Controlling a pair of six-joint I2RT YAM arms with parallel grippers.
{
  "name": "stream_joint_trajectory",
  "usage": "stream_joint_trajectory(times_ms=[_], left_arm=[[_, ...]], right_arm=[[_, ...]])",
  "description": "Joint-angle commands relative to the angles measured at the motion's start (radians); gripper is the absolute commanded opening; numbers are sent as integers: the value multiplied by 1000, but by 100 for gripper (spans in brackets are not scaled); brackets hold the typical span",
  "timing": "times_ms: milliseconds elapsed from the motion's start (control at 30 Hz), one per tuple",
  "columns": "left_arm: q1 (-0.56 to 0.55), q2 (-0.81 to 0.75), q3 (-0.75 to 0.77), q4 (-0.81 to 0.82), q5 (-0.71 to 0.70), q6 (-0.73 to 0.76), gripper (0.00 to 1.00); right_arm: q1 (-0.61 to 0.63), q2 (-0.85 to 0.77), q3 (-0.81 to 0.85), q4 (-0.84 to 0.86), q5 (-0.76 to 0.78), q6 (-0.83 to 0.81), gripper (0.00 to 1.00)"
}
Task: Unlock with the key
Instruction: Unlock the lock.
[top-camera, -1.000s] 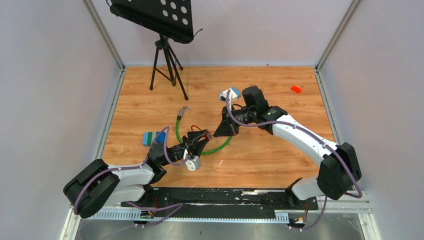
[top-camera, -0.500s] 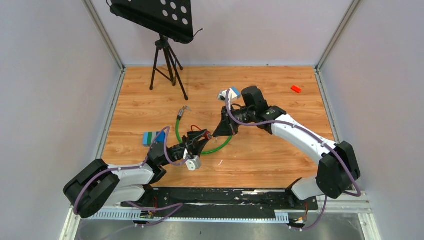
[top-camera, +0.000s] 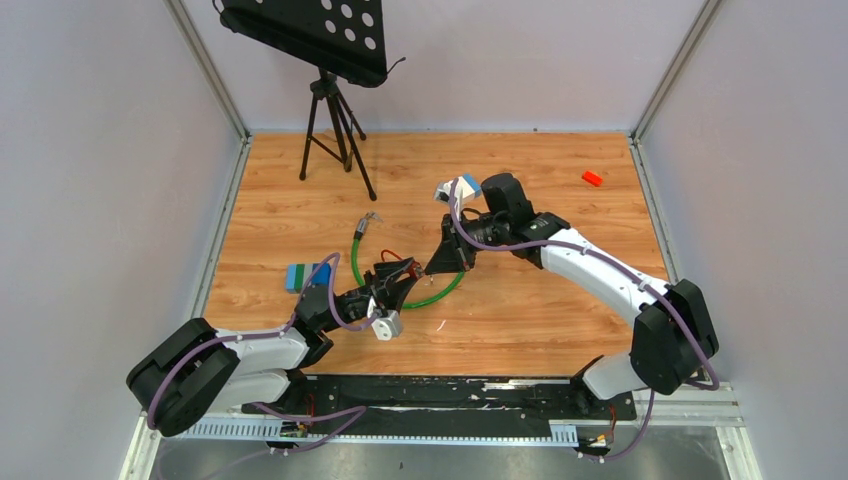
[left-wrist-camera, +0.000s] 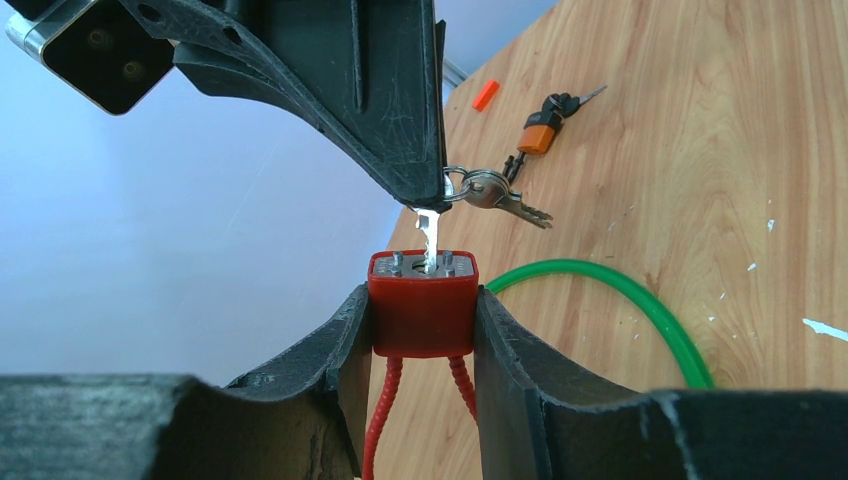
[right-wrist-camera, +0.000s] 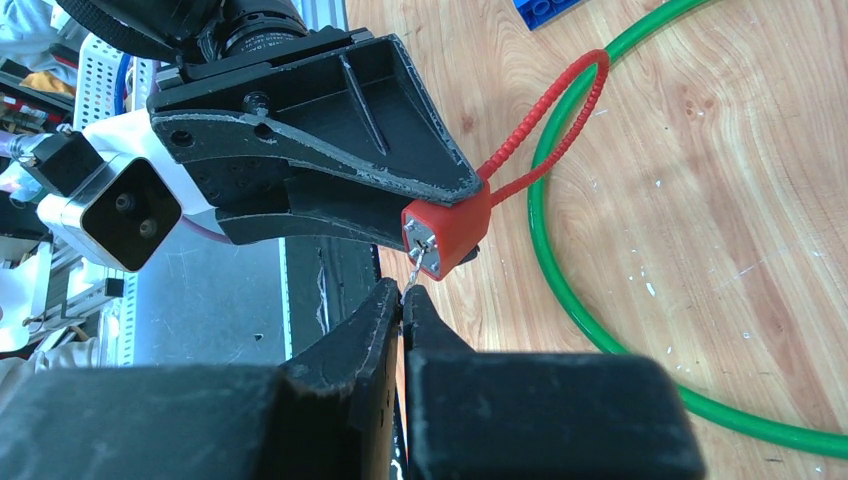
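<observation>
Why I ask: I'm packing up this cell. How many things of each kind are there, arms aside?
Red cable padlock: 1
Bunch of keys: 1
Green cable: 1
Small blocks: 5 (green block, two blue blocks, grey block, orange-red block)
Music stand on tripod: 1
Total: 9

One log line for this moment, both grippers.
left gripper: shut on red padlock | right gripper: shut on key | key tip: at keyway | stage: inserting
</observation>
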Motion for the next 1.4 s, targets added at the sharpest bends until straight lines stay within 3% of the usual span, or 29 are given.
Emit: stream_joint_trajectory(times_ms=[0,1000,1367], left_arm=[[-7,-7,24,60,-8,6,0],[-80,24,102,-48,-216,-13,0],[-94,18,113,-107,-193,2,0]], right_arm=[[7,-1,-11,45,-10,14,0],[7,29,-34,100,106,106,0],[9,76,4,120,108,123,0]])
